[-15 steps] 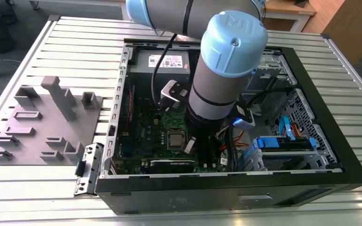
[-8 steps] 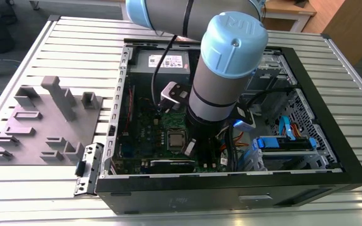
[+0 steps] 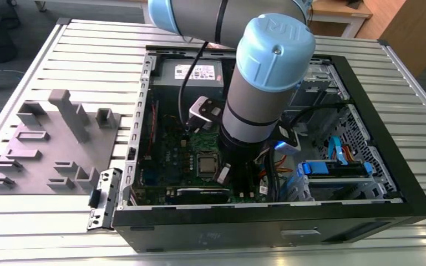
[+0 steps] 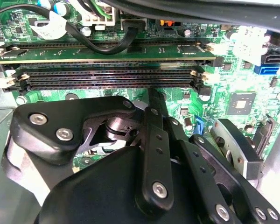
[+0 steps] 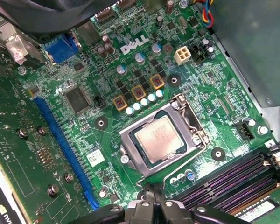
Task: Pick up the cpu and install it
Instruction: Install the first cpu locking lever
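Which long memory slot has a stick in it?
The one farthest from the cpu: a green stick sits in it, while the slots nearer the cpu are empty and purple.

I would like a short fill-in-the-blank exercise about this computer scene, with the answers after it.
1. The cpu lies inside the metal-framed ____ on the motherboard.
2. The motherboard's colour is ____.
3. In the exterior view, the grey plastic tray lies on the slatted table at the computer case's ____ side.

Missing words: socket; green; left
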